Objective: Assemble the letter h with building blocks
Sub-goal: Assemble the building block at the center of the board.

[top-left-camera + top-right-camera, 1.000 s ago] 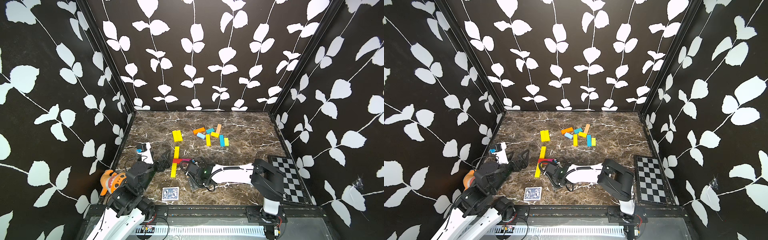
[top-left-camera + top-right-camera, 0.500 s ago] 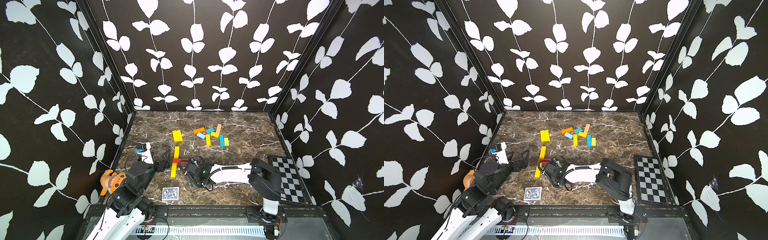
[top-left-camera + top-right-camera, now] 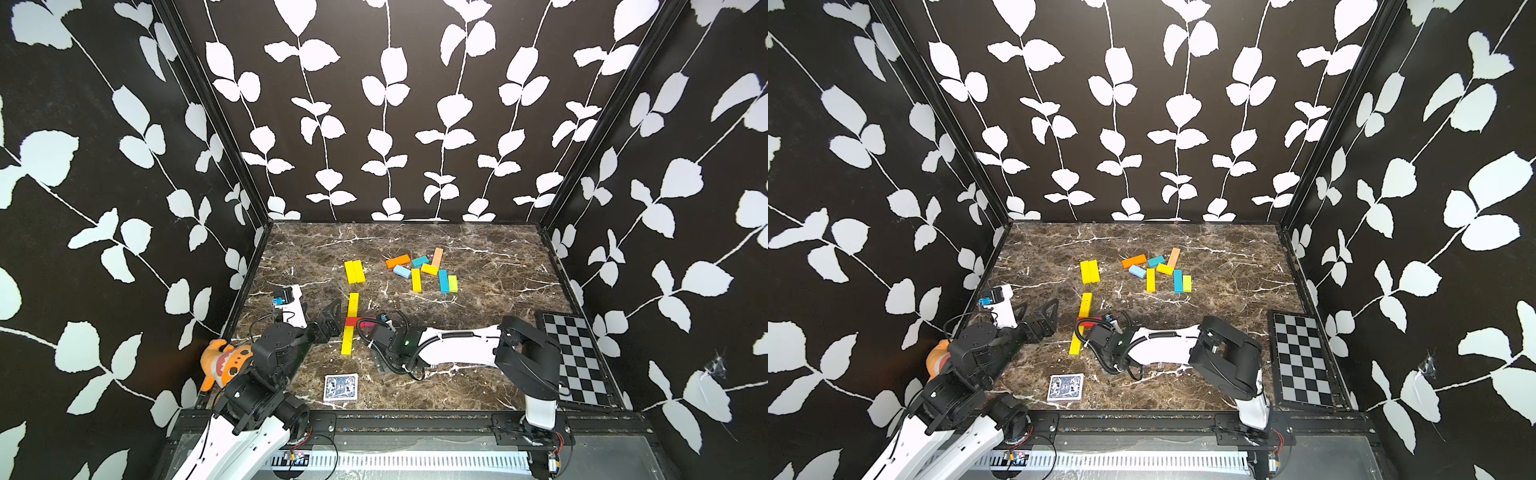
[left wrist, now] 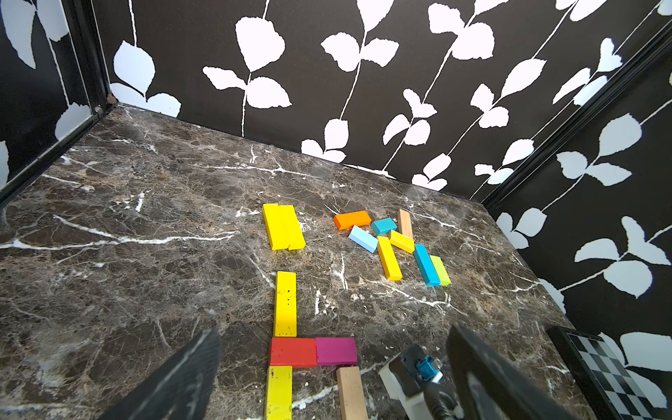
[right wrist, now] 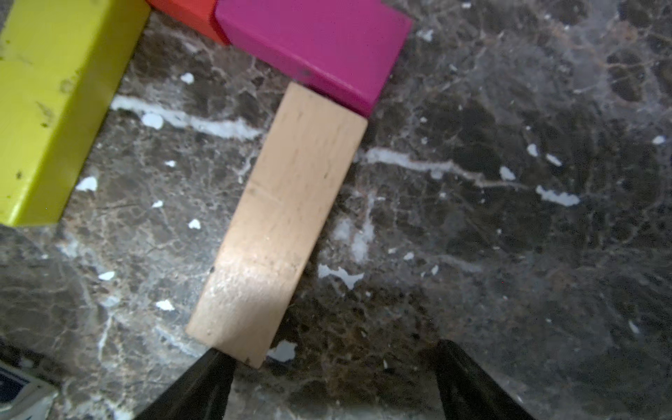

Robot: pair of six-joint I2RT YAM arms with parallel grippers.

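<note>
Right gripper (image 5: 332,351) is spread wide and holding nothing, though one finger (image 5: 203,385) sits right at the near corner of the tan block (image 5: 280,218). That block lies flat, its far end touching the pink block (image 5: 312,47), which butts the red block (image 4: 292,352) on the yellow stem (image 4: 285,303), so the letter h (image 3: 352,322) looks pretty much built to me. Next move, I'd guess: back straight out without bumping that corner. Plenty of bare marble (image 5: 509,218) on the side away from the stem; the lower yellow block (image 5: 54,109) is close beside on the other. Left gripper (image 3: 1036,311) hangs wide open and empty, near the stem.
</note>
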